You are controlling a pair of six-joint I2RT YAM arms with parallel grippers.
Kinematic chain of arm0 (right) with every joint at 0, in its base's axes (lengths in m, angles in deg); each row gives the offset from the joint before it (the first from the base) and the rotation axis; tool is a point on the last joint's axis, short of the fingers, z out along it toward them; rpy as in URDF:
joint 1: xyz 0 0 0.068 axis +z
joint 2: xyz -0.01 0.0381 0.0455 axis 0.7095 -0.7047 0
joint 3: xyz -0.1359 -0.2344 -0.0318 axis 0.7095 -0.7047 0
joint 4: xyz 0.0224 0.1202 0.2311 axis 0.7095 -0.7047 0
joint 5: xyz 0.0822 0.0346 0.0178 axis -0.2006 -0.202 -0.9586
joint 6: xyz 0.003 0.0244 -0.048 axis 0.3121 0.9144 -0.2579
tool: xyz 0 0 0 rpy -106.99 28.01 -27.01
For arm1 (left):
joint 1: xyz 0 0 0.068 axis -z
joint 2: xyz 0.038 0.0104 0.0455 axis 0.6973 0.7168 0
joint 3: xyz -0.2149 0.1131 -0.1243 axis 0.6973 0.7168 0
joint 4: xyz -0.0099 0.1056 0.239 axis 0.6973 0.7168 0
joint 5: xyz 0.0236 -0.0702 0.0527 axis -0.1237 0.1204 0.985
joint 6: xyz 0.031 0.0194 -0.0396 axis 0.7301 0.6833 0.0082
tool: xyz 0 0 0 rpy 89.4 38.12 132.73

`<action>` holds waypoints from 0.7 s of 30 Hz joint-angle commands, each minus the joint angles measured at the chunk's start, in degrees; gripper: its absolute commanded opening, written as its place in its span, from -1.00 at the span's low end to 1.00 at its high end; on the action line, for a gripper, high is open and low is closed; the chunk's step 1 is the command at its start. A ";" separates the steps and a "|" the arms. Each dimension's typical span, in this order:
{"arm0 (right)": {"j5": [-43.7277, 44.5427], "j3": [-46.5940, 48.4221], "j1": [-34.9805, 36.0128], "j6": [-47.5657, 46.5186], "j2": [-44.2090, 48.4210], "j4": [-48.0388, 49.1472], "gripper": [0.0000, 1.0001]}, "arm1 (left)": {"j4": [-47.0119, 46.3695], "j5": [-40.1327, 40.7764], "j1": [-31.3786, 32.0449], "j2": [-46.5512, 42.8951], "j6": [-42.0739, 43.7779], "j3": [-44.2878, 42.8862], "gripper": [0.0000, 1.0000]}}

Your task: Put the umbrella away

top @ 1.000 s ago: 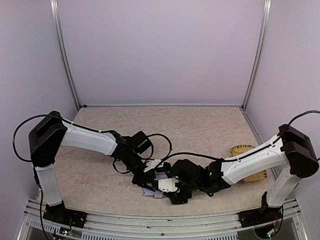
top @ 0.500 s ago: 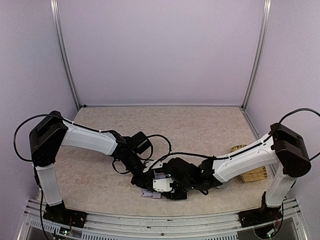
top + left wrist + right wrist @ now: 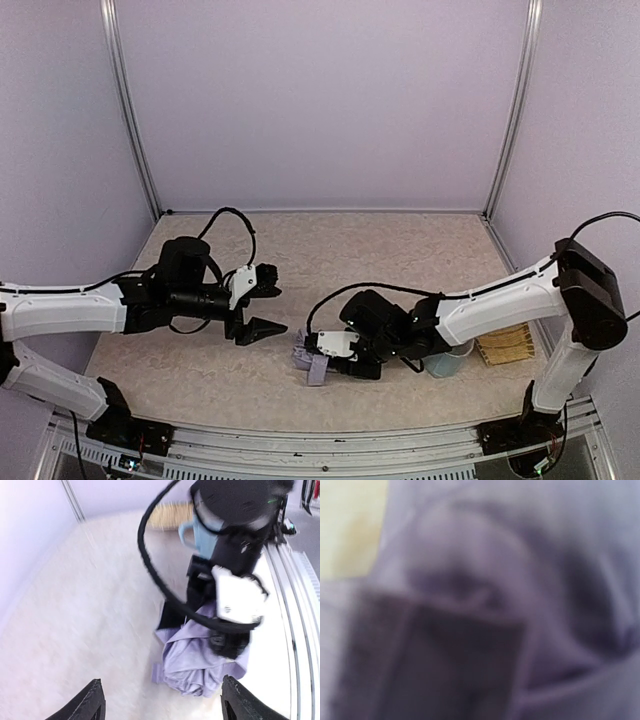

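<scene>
**Right arm down on the umbrella, left arm standing off**

From above, the left arm is held raised above the beige table (image 3: 400, 250). Its left gripper (image 3: 280, 310) points at the middle of the table with its jaws spread apart and nothing between them. The right arm reaches in from the right side, bent at the elbow. Its right gripper (image 3: 335, 352) is pressed onto the umbrella (image 3: 318, 374), a crumpled pale lavender-grey fabric bundle lying near the front edge. A light blue mug (image 3: 445, 362) stands beside that arm's forearm, with a flat yellow woven basket (image 3: 505, 345) just beyond it. That makes two arms, one umbrella, one mug and one basket.

From the left wrist, two black fingers (image 3: 92, 702) stand wide apart at the bottom of the frame. Ahead of them, the right gripper (image 3: 227, 642) is buried in the umbrella (image 3: 192, 660) folds, and I cannot tell whether it is clamped.

The right wrist view is a blur of lavender cloth (image 3: 545, 555).
</scene>
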 commanded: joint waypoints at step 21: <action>-1.72 34.30 -8.93 -19.68 10.71 -10.70 -1.00 | -32.44 -8.36 -0.79 -2.01 -11.63 4.36 0.41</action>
